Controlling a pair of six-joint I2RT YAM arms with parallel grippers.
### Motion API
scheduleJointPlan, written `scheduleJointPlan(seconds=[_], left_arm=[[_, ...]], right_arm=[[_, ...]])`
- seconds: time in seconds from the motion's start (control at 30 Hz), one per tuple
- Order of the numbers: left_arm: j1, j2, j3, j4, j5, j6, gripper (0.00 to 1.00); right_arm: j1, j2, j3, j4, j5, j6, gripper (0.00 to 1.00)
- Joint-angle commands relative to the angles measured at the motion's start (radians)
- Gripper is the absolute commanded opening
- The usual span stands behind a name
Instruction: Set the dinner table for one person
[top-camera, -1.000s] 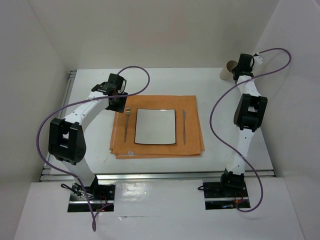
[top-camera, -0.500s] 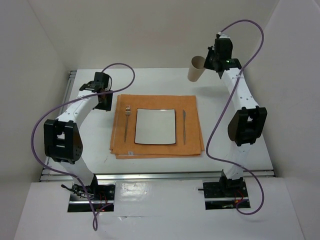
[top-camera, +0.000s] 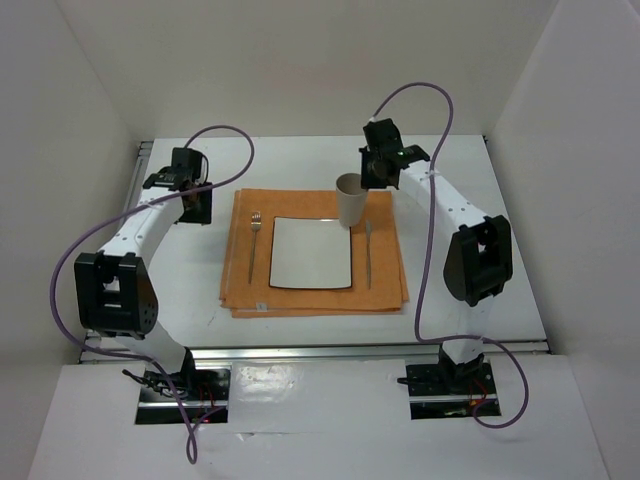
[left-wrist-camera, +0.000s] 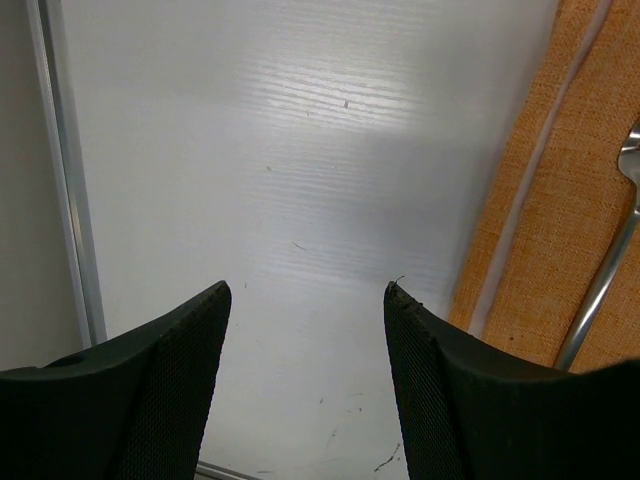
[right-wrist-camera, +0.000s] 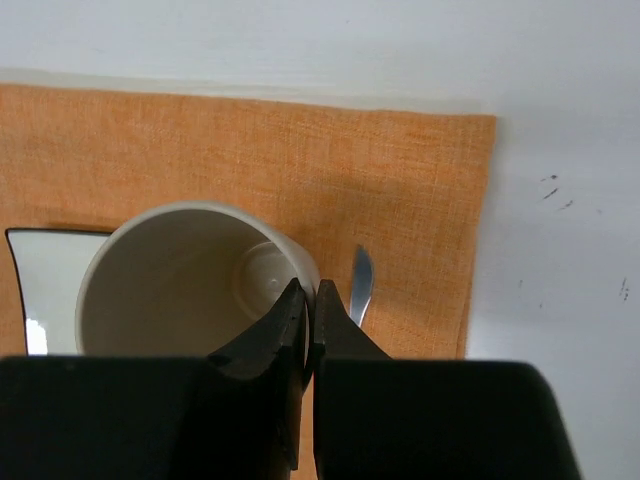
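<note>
White dinner table (top-camera: 450, 180) fills mid-frame. Orange placemat (top-camera: 315, 297) at centre holds plate (top-camera: 312, 252), fork (top-camera: 251, 248), knife (top-camera: 369, 255). Left gripper (left-wrist-camera: 305, 300), jaws wide, over bare table, frame left. Right gripper (right-wrist-camera: 308, 292) pinches cup (right-wrist-camera: 170, 270) rim at plate's upper-right corner.

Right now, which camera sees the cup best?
The right wrist camera: the cup looks big, you look right inside, and the right gripper pinches its rim. The top camera shows it small, near the plate. The left wrist camera misses it.
</note>
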Motion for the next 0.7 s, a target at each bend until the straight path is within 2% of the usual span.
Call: scheduleJointPlan(seconds=[0.0, 0.27, 0.67], left_arm=[[0.004, -0.048, -0.02, 0.01, 0.018, -0.012, 0.7], [0.024, -0.058, -0.029, 0.019, 0.018, -0.012, 0.7], [0.024, -0.038, -0.018, 0.019, 0.027, -0.003, 0.7]], right_arm=[[0.002, -0.007, 0.001, 0.047, 0.107, 0.037, 0.0], [0.002, -0.046, -0.057, 0.143, 0.218, 0.028, 0.0], [-0.009, 0.028, -0.077, 0.262, 0.208, 0.028, 0.0]])
